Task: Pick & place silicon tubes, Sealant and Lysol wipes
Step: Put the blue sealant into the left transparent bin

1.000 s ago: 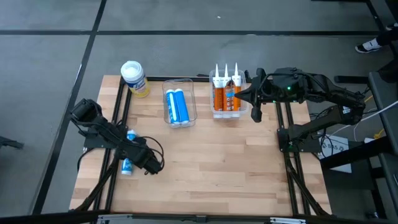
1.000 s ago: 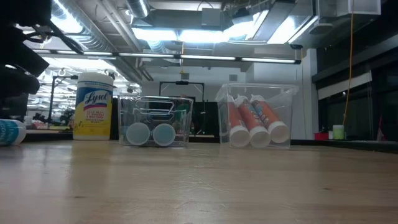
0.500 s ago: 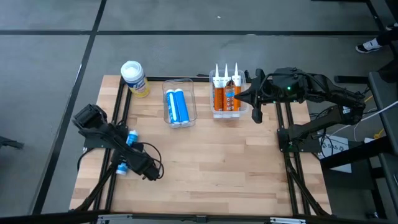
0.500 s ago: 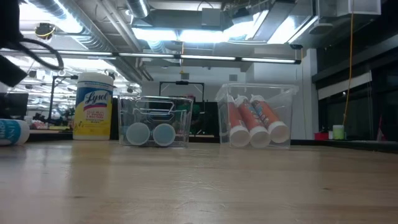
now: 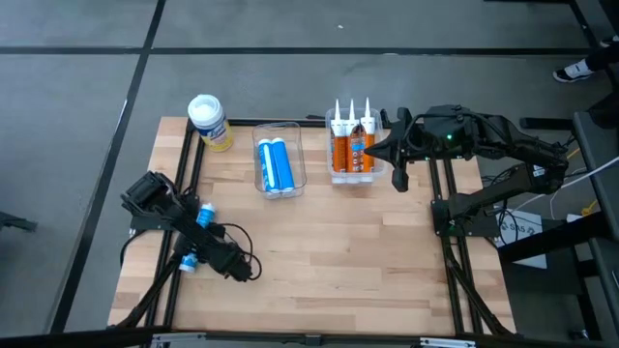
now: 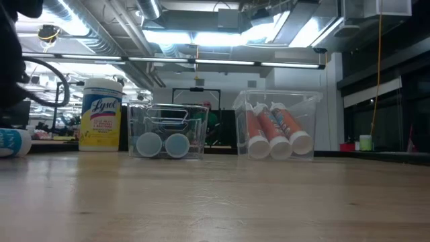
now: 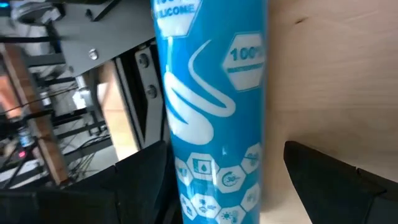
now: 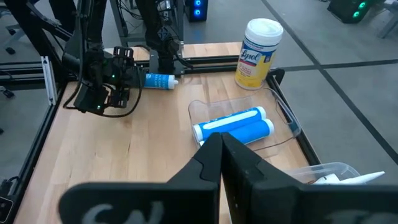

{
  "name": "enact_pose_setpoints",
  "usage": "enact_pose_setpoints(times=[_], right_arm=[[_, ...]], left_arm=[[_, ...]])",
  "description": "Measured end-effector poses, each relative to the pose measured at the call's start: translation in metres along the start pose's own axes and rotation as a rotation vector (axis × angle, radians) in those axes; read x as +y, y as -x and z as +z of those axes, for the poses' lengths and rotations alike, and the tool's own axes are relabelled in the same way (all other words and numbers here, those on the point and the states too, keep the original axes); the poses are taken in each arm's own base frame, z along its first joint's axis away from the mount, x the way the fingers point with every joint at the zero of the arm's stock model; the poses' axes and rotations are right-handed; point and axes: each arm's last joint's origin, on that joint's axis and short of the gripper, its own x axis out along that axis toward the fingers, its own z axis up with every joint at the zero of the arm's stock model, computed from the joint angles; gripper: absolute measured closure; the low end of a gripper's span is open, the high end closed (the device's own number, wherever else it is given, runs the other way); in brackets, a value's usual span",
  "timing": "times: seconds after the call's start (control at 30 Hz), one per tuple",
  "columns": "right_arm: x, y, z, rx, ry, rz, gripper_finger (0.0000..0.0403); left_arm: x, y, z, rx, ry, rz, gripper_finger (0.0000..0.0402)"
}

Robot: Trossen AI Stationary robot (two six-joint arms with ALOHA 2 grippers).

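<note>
A blue silicone tube (image 5: pixel 204 215) lies on its side at the table's left edge; it also shows in the left wrist view (image 7: pixel 211 93). My left gripper (image 5: pixel 193 239) is open above it, one finger on either side of the tube's body. My right gripper (image 5: pixel 397 162) is shut and empty beside a clear bin (image 5: pixel 350 174) that holds three orange sealant tubes (image 5: pixel 350 145). Another clear bin (image 5: pixel 279 188) holds two blue tubes (image 5: pixel 275 164). The yellow Lysol wipes canister (image 5: pixel 208 121) stands upright at the far left corner.
Black frame rails (image 5: pixel 184 184) run along the table's left side beside the loose tube, and rails (image 5: pixel 435 184) run along its right side. Bare wood (image 5: pixel 329 261) fills the table's middle and near half.
My left arm has shifted a little toward the table's near edge and right over the loose blue tube. The tube has shifted and turned a little.
</note>
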Motion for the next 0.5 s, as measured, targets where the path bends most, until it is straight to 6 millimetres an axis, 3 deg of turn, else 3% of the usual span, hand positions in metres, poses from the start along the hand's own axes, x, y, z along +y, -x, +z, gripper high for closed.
enact_pose_setpoints(times=[0.33,0.5], right_arm=[[0.0,0.0,0.0,0.0,0.001,-0.001,0.0391],[0.0001,0.0,0.0,0.0,0.005,-0.001,0.0391]], left_arm=[[-0.0037,-0.0057,-0.0002,0.012,-0.007,0.042,0.0081],[-0.0051,-0.0045,-0.001,0.02,-0.044,-0.003,0.0102]])
